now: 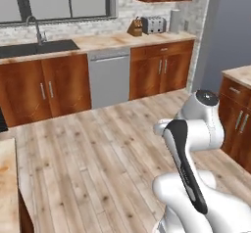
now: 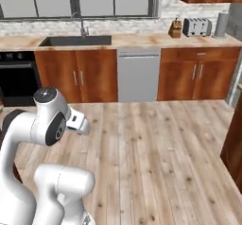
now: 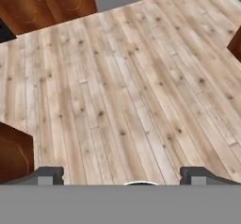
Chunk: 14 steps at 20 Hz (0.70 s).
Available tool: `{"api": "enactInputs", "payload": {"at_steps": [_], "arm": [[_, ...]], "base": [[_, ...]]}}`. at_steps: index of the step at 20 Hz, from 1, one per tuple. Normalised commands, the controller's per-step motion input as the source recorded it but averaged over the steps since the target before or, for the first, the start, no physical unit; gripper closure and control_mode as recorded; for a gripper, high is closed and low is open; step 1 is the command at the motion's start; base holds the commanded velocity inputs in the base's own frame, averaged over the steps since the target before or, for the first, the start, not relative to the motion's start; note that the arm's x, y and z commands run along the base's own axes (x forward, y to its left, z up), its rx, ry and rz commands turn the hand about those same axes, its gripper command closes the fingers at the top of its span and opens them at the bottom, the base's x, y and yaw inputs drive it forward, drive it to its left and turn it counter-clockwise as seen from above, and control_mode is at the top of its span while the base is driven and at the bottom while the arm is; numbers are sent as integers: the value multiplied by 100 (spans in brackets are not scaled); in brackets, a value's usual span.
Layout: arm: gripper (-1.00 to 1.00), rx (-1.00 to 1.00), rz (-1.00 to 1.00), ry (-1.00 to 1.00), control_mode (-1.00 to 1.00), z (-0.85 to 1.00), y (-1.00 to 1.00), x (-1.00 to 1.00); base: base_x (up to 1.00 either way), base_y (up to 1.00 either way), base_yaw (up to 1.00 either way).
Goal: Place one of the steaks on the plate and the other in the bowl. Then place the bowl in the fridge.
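My gripper [image 3: 122,175] points down at the bare wooden floor [image 3: 122,77]. Its two dark fingertips [image 3: 51,174] stand far apart at the bottom of the hand view, open, with nothing between them. The white arm [image 1: 188,168] is folded up close over the base, its elbow [image 2: 49,120] raised. The steaks, the plate, the bowl and the fridge are out of view.
Along the far wall runs a counter with a sink [image 2: 75,40], a grey dishwasher [image 1: 109,78], a toaster [image 1: 153,25] and a black oven [image 2: 16,77]. Wooden cabinets [image 1: 238,114] stand close on the right, a counter corner [image 1: 7,178] close on the left. Open floor lies between.
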Motion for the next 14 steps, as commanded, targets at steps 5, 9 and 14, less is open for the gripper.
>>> {"api": "enactInputs", "payload": {"at_steps": [5, 9, 14], "arm": [[-100, 0, 0, 0, 100, 0, 0, 0], [-100, 0, 0, 0, 100, 0, 0, 0], [-100, 0, 0, 0, 100, 0, 0, 0]], "base": [[100, 27, 28], [100, 14, 32], [100, 0, 71]]}}
